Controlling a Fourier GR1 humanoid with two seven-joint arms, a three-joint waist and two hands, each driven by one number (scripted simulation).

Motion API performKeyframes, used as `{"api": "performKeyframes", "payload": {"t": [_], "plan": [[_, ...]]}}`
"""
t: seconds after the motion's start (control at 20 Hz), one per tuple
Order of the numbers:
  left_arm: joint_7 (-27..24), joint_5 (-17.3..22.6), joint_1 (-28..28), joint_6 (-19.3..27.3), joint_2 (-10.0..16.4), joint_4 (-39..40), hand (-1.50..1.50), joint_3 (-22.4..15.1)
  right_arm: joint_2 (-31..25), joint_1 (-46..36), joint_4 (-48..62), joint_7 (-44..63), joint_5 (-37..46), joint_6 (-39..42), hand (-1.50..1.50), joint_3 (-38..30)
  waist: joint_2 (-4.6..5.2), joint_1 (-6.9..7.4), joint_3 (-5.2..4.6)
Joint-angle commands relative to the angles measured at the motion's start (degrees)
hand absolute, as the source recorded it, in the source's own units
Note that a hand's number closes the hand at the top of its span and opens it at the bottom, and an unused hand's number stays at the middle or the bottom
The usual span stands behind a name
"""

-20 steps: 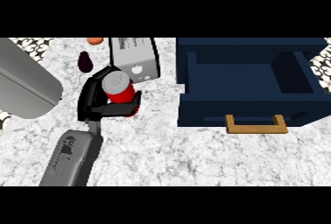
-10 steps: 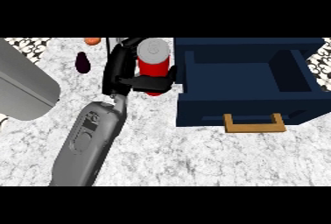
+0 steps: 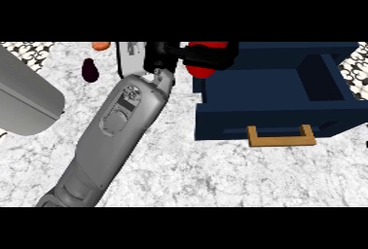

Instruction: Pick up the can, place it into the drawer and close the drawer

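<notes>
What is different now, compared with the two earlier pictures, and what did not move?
The left hand, curled round the can throughout, carried it rightward and farther from the robot, from in front of the toaster up to the left wall of the open drawer. Nothing was newly gripped or released. Drawer, toaster and eggplant stayed put.

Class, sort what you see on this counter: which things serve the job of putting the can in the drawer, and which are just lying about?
For the job: can, hand holding it, open drawer, its handle.

Lying about: silver appliance, purple vegetable, orange item at the back.
</notes>
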Motion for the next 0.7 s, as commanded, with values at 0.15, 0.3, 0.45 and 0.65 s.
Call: {"api": "performKeyframes", "payload": {"t": [0.15,0.3,0.45,0.65], "plan": [[2.3,3.7,-12.7,5.8,0.0,11.2,1.50,-3.1,-0.4,-1.1,-1.4,2.8,-0.5,-0.6,-1.50,-0.8,0.09,-0.44,0.01],[1.7,6.4,-14.9,7.5,0.0,13.1,1.50,-4.9,-0.3,0.4,2.0,-1.8,-0.2,1.7,-1.50,-1.2,0.04,-0.45,0.03],[-0.8,8.2,-19.3,5.5,0.0,19.7,1.50,-2.5,0.5,0.2,1.5,-1.7,0.9,0.9,-1.50,0.2,0.20,-0.68,0.04],[-5.1,10.5,-20.9,5.2,0.0,25.9,1.50,-3.7,-1.0,-4.2,4.9,-0.7,1.1,0.1,-1.50,-1.2,0.39,-0.84,0.05]]}}
